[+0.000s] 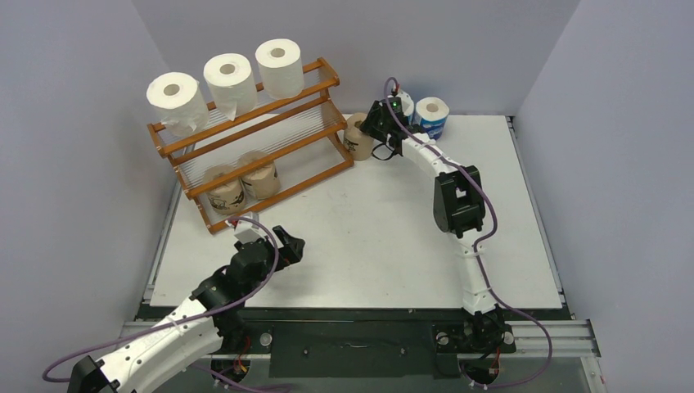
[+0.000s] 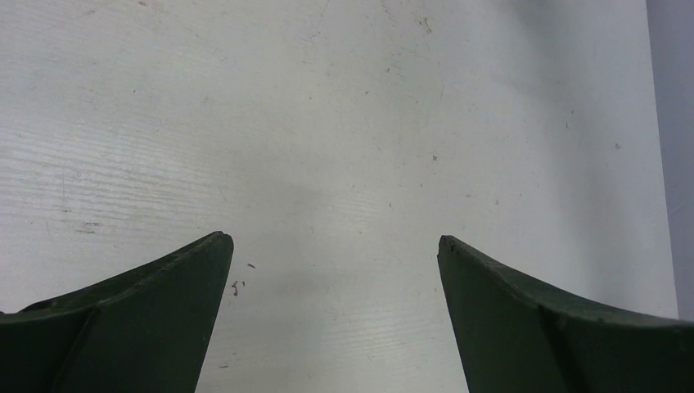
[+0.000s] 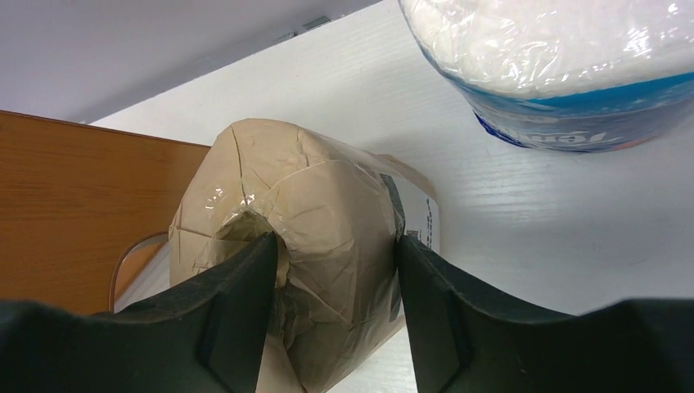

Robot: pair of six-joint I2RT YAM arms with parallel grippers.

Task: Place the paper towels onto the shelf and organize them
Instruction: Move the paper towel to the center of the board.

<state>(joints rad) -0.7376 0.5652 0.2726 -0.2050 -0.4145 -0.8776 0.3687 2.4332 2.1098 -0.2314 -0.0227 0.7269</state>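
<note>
A brown-wrapped paper towel roll (image 3: 327, 196) stands on the table beside the shelf's wooden side panel (image 3: 82, 205). My right gripper (image 3: 335, 246) is closing on it, one finger in the hollow core and the other against its outer side. In the top view this roll (image 1: 356, 135) sits at the right end of the shelf (image 1: 282, 196) with the right gripper (image 1: 370, 131) on it. Three white rolls (image 1: 229, 80) rest on the top tier, two brown rolls (image 1: 241, 182) on the bottom tier. My left gripper (image 1: 290, 246) hovers open over bare table, nothing between its fingers (image 2: 188, 278).
A blue-and-white wrapped roll (image 1: 432, 116) stands at the back of the table just right of the right gripper, and shows close by in the right wrist view (image 3: 565, 65). The white table (image 1: 368, 237) is walled in by grey panels on three sides.
</note>
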